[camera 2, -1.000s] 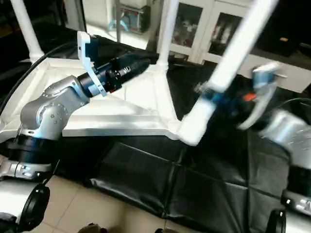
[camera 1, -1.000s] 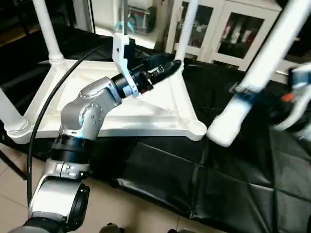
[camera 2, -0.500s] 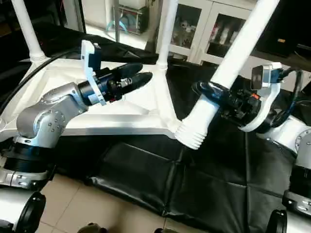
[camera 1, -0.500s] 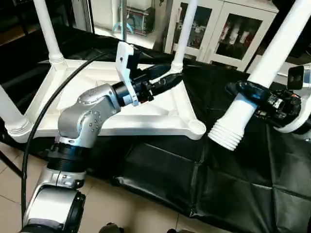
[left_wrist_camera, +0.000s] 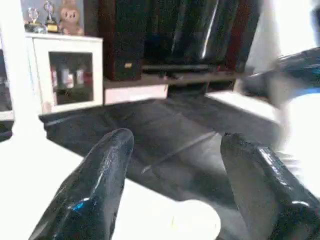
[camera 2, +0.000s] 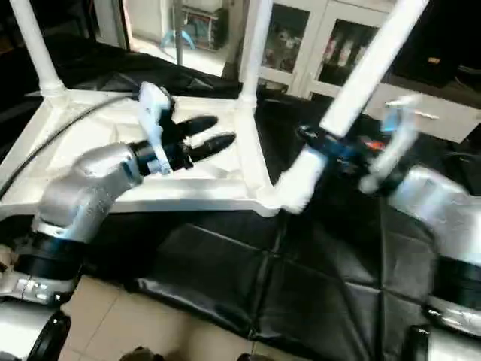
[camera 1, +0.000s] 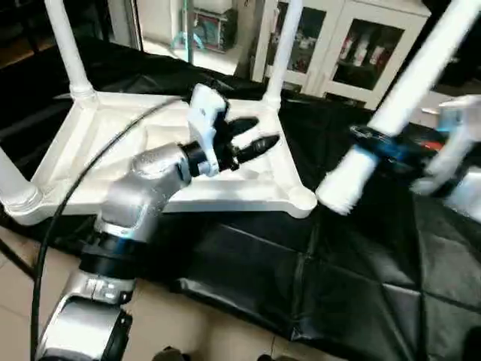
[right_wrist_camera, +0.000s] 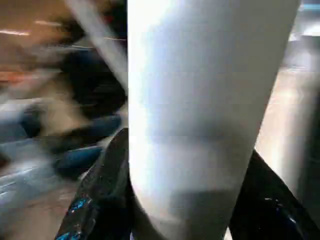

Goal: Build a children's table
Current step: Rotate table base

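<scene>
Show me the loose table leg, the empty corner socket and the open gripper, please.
loose leg [camera 1: 391, 113], left eye view, mid-shaft.
empty corner socket [camera 1: 303, 200], left eye view, rim.
left gripper [camera 1: 259, 133], left eye view, between fingertips.

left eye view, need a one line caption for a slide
Right claw carries the last table leg toward the upturned tabletop's empty corner socket, while the open left claw hovers above the tabletop.

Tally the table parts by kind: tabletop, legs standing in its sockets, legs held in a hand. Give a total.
tabletop: 1
legs standing in sockets: 3
held leg, gripped by the right hand: 1
Total: 5 parts
</scene>
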